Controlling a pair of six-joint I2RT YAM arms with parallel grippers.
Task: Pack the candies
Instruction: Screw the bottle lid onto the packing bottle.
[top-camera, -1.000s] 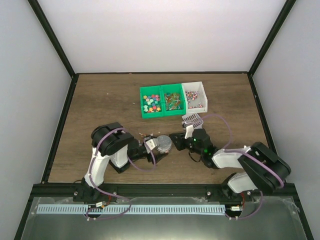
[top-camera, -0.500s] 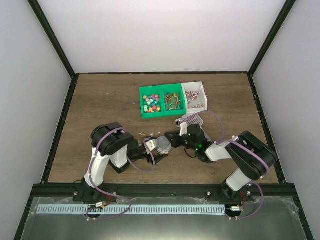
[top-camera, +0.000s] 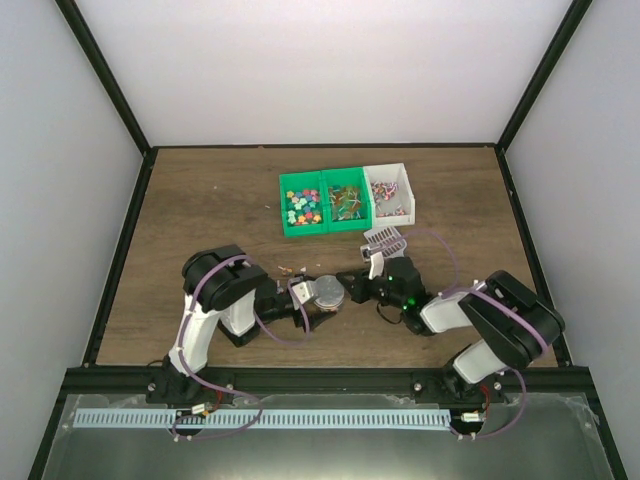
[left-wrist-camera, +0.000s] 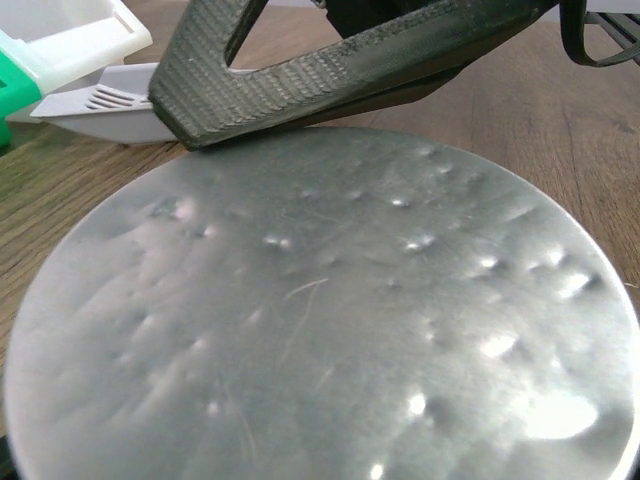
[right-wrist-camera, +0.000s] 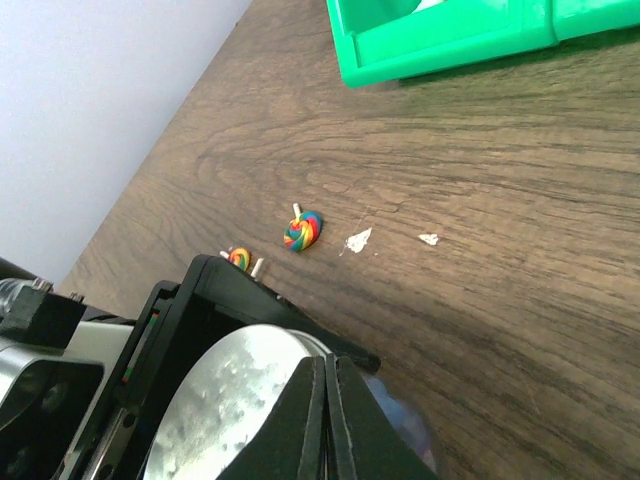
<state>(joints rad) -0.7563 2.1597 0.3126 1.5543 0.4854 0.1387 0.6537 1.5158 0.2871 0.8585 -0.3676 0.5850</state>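
right pincer (right-wrist-camera: 326, 410): tips together, at rim of tin (top-camera: 326, 290) | left pincer (top-camera: 300, 298): looks clamped round tin | candies (top-camera: 303, 207): in bins (top-camera: 300, 233) well ahead of right pincer, past scoop (top-camera: 385, 240) | right arm's nearer imo

- Your left of the brown wooden table (top-camera: 200, 220) lies open.
- Green and white plastic bins (top-camera: 300, 233) block the far middle.
- A grey slotted scoop (top-camera: 385, 240), a round silver metal lid (top-camera: 326, 291) and small loose swirled candies (right-wrist-camera: 303, 230) crowd the centre.
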